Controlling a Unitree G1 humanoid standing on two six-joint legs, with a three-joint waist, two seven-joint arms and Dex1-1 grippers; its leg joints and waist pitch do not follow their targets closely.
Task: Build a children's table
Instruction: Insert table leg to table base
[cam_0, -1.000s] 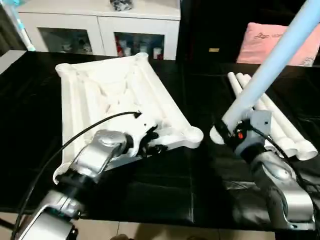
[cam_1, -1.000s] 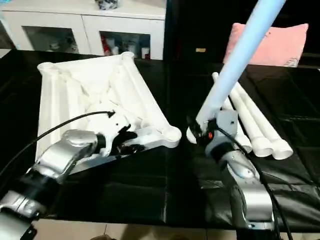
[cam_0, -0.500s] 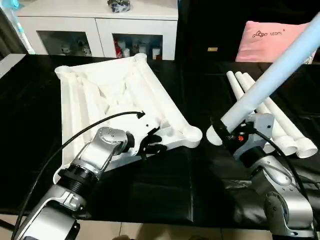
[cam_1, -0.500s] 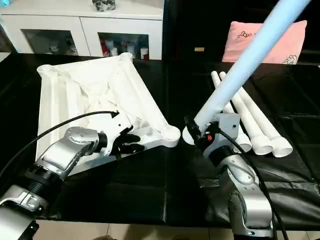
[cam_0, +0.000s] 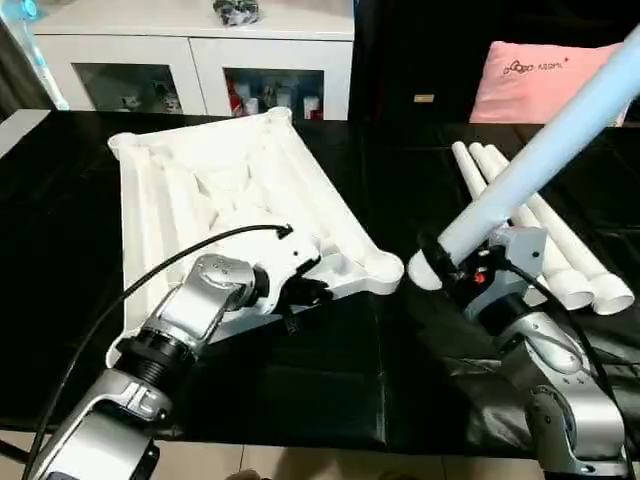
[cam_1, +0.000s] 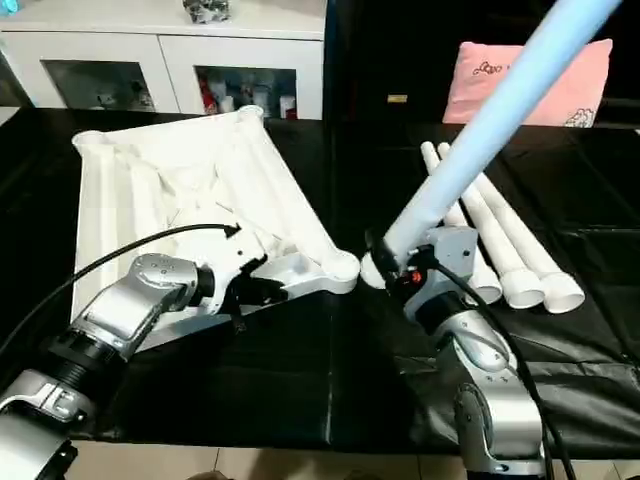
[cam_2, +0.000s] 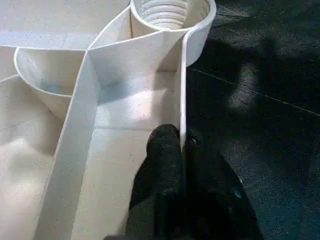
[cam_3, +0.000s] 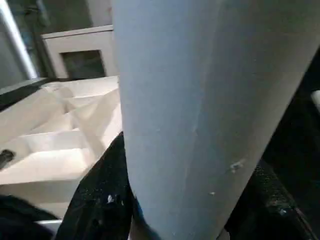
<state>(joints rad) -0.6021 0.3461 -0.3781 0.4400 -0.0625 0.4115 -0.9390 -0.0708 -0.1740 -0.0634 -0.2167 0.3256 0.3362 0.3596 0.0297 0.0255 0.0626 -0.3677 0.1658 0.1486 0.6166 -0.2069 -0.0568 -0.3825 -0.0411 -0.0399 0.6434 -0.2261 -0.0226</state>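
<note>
left hand (cam_2: 181, 145) now pinched tight on the thin side wall of the tabletop (cam_0: 220, 190), one black finger (cam_2: 162, 155) on each side of the wall; a moment ago stood wide open, just beside that wall. so: tabletop now held firm, ready for a leg. round corner socket (cam_2: 167, 12) just ahead of the left hand, open and waiting. right hand (cam_0: 462, 270) wrapped around the thick end of a leg (cam_0: 540, 160), same grip as before, leg tilted up and away from it. fat end of the leg close beside the corner socket, not in it yet. three more legs (cam_0: 535, 225) lying side by side on the black worktop (cam_0: 330, 370), just past the right hand. next job, most likely: push the held leg into the socket while the left hand keeps the tabletop from sliding.
</note>
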